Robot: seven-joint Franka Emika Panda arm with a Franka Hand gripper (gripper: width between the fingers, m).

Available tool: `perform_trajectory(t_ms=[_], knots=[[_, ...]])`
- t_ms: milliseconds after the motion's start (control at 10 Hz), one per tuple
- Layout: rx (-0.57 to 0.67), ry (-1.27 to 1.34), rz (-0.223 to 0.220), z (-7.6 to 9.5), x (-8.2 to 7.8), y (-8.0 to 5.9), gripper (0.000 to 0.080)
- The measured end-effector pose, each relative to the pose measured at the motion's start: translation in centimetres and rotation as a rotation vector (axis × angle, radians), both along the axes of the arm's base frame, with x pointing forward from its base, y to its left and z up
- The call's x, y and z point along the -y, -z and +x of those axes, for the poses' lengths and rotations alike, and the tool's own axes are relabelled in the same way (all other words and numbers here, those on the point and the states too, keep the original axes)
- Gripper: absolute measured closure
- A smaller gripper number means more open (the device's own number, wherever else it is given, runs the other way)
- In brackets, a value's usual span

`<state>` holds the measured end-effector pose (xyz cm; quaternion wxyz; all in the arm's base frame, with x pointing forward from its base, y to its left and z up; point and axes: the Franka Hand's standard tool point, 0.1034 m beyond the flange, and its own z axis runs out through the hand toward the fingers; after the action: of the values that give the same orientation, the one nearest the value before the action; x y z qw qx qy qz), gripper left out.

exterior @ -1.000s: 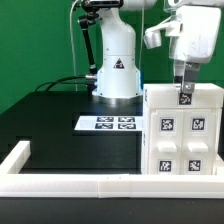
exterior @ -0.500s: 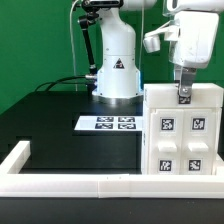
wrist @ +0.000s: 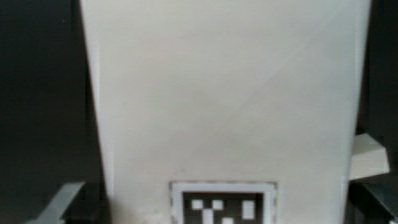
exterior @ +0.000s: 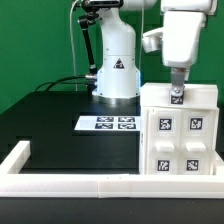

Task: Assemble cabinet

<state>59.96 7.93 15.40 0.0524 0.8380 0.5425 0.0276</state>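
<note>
From where I stand, the exterior view's left edge shows a white border rail (exterior: 18,158) turning the corner and running along the front of the black bench (exterior: 60,115). Further in, the marker board (exterior: 108,124) lies flat on the bench with its four tags facing up, just in front of the robot's white base (exterior: 117,72), which carries a black triangle sign. Dark cables trail from the base toward the exterior view's left, against a green backdrop. On the exterior view's right stands the cabinet (exterior: 183,135), upright on the bench behind the front rail, a white boxy body whose front carries four small black-and-white tags in two rows. The arm hangs straight down over it, and the claw (exterior: 177,93) sits at the cabinet's top edge, with a tag showing right where it meets the body. In the wrist view a tall white panel of the cabinet (wrist: 214,100) fills the middle, a tag at its lower end and pale fingertips (wrist: 63,200) flanking it on both sides, so the claw looks clenched on the cabinet's top part.
</note>
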Motion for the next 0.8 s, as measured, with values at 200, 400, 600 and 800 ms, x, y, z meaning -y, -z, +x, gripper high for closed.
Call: perform_trajectory(t_ms=[200, 400, 600, 800], knots=[[0.020, 0.216, 0.036, 0.18, 0.07, -0.07, 0.0246], [0.053, 0.456, 0.076, 0.43, -0.21, -0.15, 0.0246], [0.059, 0.674, 0.101, 0.34, -0.46, -0.12, 0.0246], [0.064, 0.809, 0.119, 0.33, -0.50, -0.10, 0.0246]])
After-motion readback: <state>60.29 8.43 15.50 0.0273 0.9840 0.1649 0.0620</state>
